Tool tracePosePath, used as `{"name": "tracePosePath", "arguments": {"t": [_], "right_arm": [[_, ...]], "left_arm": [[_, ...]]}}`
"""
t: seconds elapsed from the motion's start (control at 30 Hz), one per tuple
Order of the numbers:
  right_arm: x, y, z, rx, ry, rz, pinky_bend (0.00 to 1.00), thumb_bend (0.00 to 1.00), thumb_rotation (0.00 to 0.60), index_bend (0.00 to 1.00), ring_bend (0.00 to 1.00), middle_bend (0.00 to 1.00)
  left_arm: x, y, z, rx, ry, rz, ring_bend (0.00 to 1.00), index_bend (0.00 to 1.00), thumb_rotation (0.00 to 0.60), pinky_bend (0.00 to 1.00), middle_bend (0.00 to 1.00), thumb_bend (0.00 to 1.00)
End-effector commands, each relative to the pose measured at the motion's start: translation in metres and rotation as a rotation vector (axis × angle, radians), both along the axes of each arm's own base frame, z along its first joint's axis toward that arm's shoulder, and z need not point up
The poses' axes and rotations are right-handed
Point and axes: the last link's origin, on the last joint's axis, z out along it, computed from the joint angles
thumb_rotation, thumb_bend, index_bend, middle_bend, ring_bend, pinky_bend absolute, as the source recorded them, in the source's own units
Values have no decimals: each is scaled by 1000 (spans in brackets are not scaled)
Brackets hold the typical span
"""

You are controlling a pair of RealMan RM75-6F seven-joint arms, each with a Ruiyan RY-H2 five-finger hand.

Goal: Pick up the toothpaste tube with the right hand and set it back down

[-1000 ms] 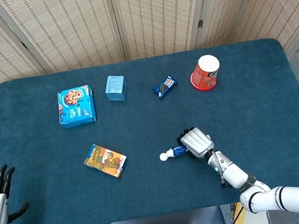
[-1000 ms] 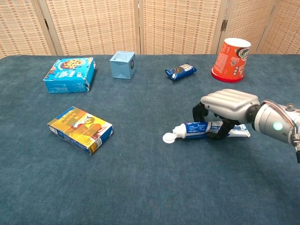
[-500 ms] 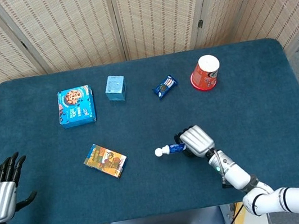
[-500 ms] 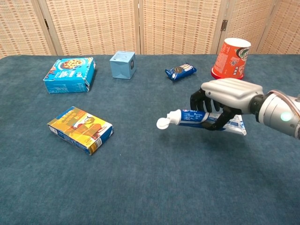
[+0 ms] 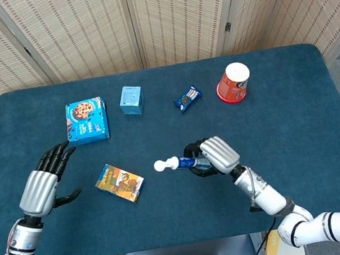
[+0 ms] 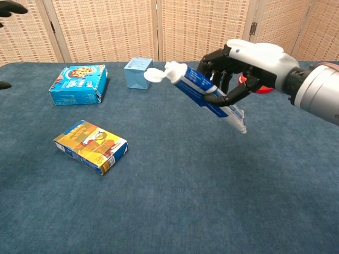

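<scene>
Moved: we see the toothpaste tube (image 6: pixel 204 91) now lifted off the table (image 6: pixel 212 201) — cap tilted up.
Right hand (image 6: pixel 249 61): clamped around it.
Left hand (image 5: pixel 42 186): raised, fingers apart.

On my blue table (image 5: pixel 297 114) I count one toothpaste tube (image 6: pixel 201 87), one red cup (image 5: pixel 233 82), one small light-blue carton (image 5: pixel 131 100), one blue cookie box (image 5: pixel 87 120), one yellow-orange box (image 5: pixel 120 182) and one blue snack packet (image 5: pixel 187 98); behind stand woven screen panels (image 5: pixel 171 11).
</scene>
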Motion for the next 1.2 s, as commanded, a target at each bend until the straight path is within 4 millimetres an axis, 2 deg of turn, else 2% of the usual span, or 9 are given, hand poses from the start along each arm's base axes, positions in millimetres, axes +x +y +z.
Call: {"name": "tracePosePath", "arguments": {"t": [0.03, 0.33, 0.63, 0.87, 1.2], "right_arm": [[19, 1, -1, 37, -111, 5, 484, 569, 600, 695, 498, 655], [33, -3, -16, 123, -212, -31, 484, 569, 600, 704, 513, 665], [36, -3, -35, 157, -228, -52, 484, 569, 600, 721, 527, 677], [36, -2, -39, 165, -206, -45, 485, 569, 600, 721, 529, 677], [34, 0, -41, 169, -175, -40, 485, 569, 600, 727, 537, 681]], "left_arm": [[27, 14, -17, -44, -59, -77, 45, 3, 600, 145, 30, 204], [67, 24, -50, -63, -111, -176, 48, 0, 600, 145, 30, 204], [90, 29, -67, -63, -155, -210, 48, 0, 600, 145, 30, 204], [103, 29, -73, -61, -172, -227, 48, 0, 600, 145, 30, 204], [112, 27, -71, -60, -181, -248, 47, 0, 600, 145, 30, 204]]}}
